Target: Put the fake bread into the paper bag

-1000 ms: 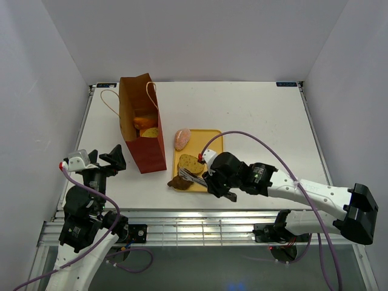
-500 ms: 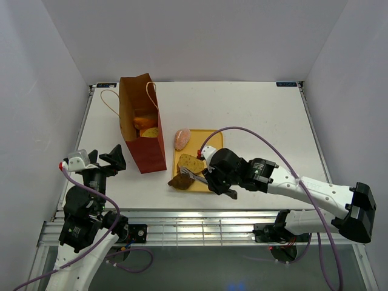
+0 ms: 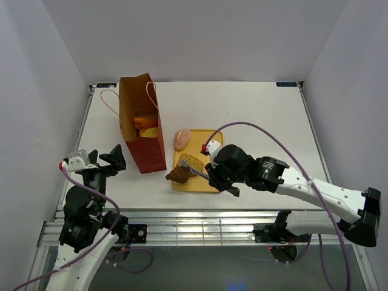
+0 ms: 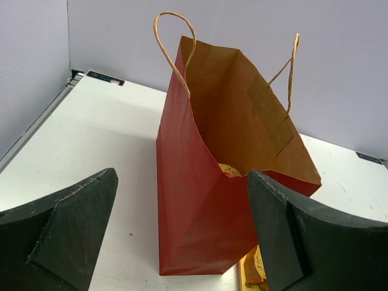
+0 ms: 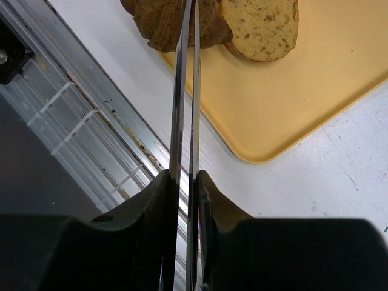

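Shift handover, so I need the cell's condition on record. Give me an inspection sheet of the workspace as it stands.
Surface: white table, metal rail along its near edge.
Job's things: paper bag upright, open, bread pieces inside; brown croissant pinched in the silver tongs; speckled slice on the yellow tray; pink roll at the tray's far-left corner.
Clutter: nothing seen.
Grippers: left gripper open, facing the bag; right gripper shut on the tongs.
Cables: purple cable arcs above the right arm; another loops round the left arm.
Surroundings: plain white walls.
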Controlling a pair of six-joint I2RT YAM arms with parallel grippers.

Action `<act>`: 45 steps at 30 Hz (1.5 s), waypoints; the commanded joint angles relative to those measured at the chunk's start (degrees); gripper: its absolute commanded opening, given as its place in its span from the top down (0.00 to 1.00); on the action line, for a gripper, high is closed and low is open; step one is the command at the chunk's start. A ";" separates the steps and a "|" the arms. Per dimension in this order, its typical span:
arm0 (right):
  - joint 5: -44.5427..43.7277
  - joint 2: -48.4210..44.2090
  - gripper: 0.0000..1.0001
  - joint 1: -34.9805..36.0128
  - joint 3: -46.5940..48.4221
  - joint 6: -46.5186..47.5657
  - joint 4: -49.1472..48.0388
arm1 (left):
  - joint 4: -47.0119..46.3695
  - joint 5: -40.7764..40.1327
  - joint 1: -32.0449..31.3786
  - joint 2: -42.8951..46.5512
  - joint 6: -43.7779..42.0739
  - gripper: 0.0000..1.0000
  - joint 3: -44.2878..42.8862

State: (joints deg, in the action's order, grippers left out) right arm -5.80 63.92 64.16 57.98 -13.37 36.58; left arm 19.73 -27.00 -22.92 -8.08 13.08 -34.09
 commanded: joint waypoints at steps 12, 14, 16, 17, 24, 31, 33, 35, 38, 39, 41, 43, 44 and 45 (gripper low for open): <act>-1.05 -3.71 0.92 0.26 12.15 1.76 0.07 | 0.58 -0.51 -0.20 0.08 -0.07 0.02 0.60; -1.84 -3.45 0.92 0.35 14.88 2.55 -0.01 | 0.58 -0.42 -0.20 -0.01 -0.07 0.02 0.60; -2.54 -3.02 0.92 0.26 16.46 3.61 -0.10 | 0.58 -0.50 -0.20 -0.10 0.01 0.02 0.60; -2.89 -2.58 0.92 0.26 16.47 3.87 -0.19 | 0.58 -0.42 -0.20 -0.10 -0.07 0.02 0.60; -2.55 -1.25 0.92 0.26 9.80 4.67 -2.21 | 0.58 -0.33 -0.20 0.08 -0.07 0.02 0.60; 0.52 -4.15 0.82 0.26 2.16 2.21 -6.42 | 0.58 -0.24 -0.20 -0.01 -0.07 0.02 0.60; 1.23 -4.42 0.72 0.26 0.83 1.33 -7.04 | 0.58 -0.24 -0.20 0.08 -0.07 0.02 0.60; 2.46 -4.42 0.66 0.26 -1.10 0.71 -8.62 | 0.58 -0.24 -0.20 -0.01 -0.07 0.02 0.60; 4.30 -4.24 0.59 0.26 -3.12 -0.43 -10.12 | 0.58 -0.33 -0.20 -0.10 -0.16 0.02 0.60; 4.83 -4.07 0.59 0.26 -3.74 -1.30 -11.51 | 0.58 -0.33 -0.20 -0.10 -0.07 0.02 0.60; 8.07 -3.81 0.58 0.35 -5.49 -2.01 -13.45 | 0.58 -0.33 -0.20 -0.10 -0.07 0.02 0.60; 10.10 -3.28 0.57 0.26 -6.29 -2.80 -15.74 | 0.58 -0.42 -0.20 -0.10 -0.07 0.02 0.60; 10.54 -2.49 0.56 0.26 -6.82 -2.98 -16.18 | 0.49 -0.50 -0.20 -0.10 -0.07 0.02 0.60; 10.90 -2.22 0.53 0.26 -7.00 -3.07 -17.14 | 0.58 -0.42 -0.20 -0.10 -0.07 0.02 0.60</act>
State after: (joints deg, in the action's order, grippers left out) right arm 1.39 61.19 64.16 51.48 -14.90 26.24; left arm 19.73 -27.03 -23.00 -8.08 13.08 -34.09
